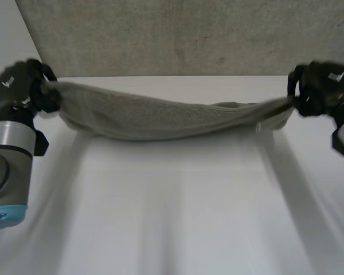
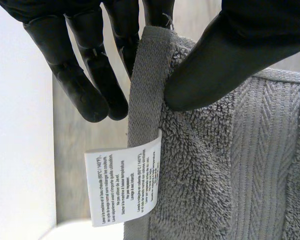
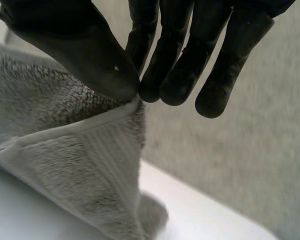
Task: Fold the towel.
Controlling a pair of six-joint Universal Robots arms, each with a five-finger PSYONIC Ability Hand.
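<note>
White table (image 1: 172, 217), grey wall (image 1: 189, 34): left hand (image 1: 20, 85) and right hand (image 1: 324, 86) each pinch a corner of the towel (image 1: 160, 117), slung sagging in the air above the table; looks mid-fold, next needs both ends lowered evenly.

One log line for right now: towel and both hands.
towel: stretched between hands, middle sagging | left hand: pinching one end corner, by label | right hand: pinching other end corner
</note>
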